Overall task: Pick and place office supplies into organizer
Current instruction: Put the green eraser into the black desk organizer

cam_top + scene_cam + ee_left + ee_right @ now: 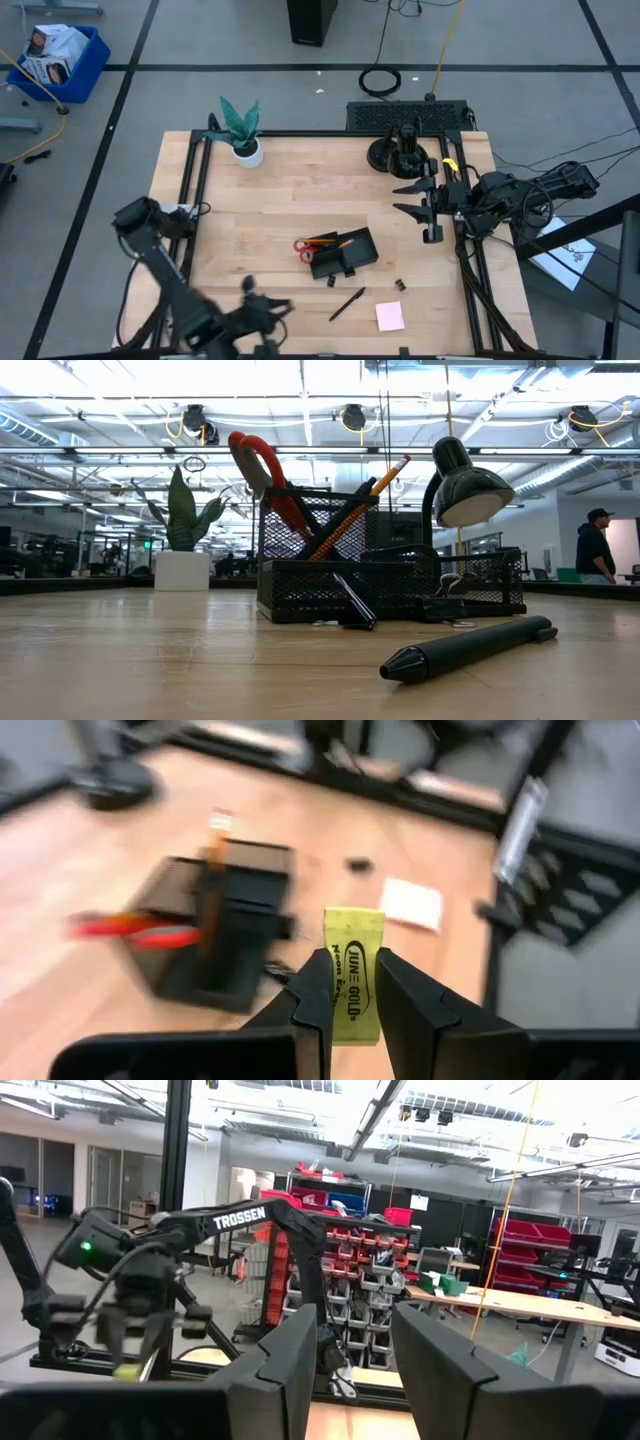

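Observation:
My left gripper is over the table's near edge, shut on a small yellow-green piece with black print. The black organizer stands mid-table, with red-handled scissors and an orange pencil leaning upright in its mesh cup. A black pen, a pale pink sticky-note pad and a tiny black clip lie flat on the wood near the organizer. My right gripper waits open over the table's right side. It also shows in the right wrist view. My left gripper pinches the yellow-green piece between its two fingers, on the two long sides of its printed half. The other half sticks out past the fingertips. The piece is lifted clear of the table. In the right wrist view it shows at the lower end of the gripper.
A green plant in a white pot stands at the far left. A round black stand with a domed head is at the far right. Bare wood lies left of the organizer. A person stands far off in the room.

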Motion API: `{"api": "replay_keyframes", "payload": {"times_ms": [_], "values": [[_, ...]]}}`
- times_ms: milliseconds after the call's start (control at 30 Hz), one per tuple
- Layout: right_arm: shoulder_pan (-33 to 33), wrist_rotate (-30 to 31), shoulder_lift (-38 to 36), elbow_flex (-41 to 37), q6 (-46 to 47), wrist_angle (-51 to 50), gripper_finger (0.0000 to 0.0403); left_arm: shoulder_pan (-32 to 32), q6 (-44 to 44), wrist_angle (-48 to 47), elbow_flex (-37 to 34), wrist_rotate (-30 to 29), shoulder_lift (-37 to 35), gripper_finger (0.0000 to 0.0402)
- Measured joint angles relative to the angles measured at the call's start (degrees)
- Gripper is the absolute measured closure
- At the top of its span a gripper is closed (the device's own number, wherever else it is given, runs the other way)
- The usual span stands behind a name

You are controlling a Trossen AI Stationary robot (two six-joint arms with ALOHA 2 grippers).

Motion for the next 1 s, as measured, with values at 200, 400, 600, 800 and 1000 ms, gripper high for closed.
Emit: {"api": "replay_keyframes", "payload": {"times_ms": [200, 400, 600, 800, 1000], "values": [[0.0, 0.0, 0.0, 0.0, 0.2, 0.0, 0.0280, 7.9, 23.8, 16.4, 0.0, 16.1, 0.0, 0.0339], [0.0, 0.0, 0.0, 0.0, 1.1, 0.0, 0.0280, 13.5, 34.3, 18.8, 0.0, 27.9, -3.2, 0.0339], [0.0, 0.0, 0.0, 0.0, 1.1, -0.9, 0.0280, 16.5, 48.8, 25.3, 0.0, 39.0, -7.4, 0.0339], [0.0, 0.0, 0.0, 0.0, 1.5, -0.9, 0.0280, 17.0, 61.9, 32.8, 0.0, 47.8, -10.6, 0.0339], [0.0, 0.0, 0.0, 0.0, 1.5, -1.4, 0.0280, 16.6, 70.8, 35.4, 0.0, 53.1, -11.9, 0.0339]]}}
